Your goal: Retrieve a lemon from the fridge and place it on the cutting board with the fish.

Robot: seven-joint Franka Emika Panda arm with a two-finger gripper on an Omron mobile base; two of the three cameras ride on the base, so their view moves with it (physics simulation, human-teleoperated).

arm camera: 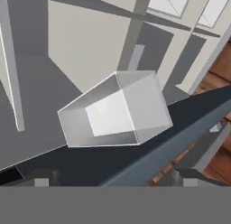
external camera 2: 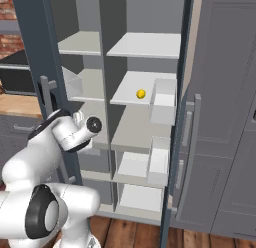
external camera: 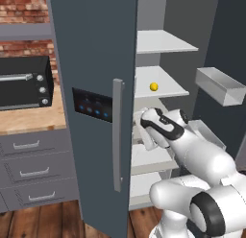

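left base view:
fridge (external camera: 96, 64): right door swung wide, left door open with handle and blue-lit panel mid-frame; interior exposed so the arm can reach in.
lemon (external camera: 153, 87): centre frame, alone on a pale shelf, above the arm's wrist; not yet touched.
oven (external camera: 24, 83): left edge on the wood counter, irrelevant.

right base view:
lemon (external camera 2: 141, 94): centre, on the middle shelf near its front edge, easy approach from the front.
arm: lower left, wrist aimed into the fridge below lemon height; likely needs to rise.

hand view:
door bin (arm camera: 115, 110): centre, empty; camera looks down at it, not at the lemon.
gripper (arm camera: 115, 181): fingertips (arm camera: 41, 181) at bottom edge, blurry, but spread wide apart, nothing between them.
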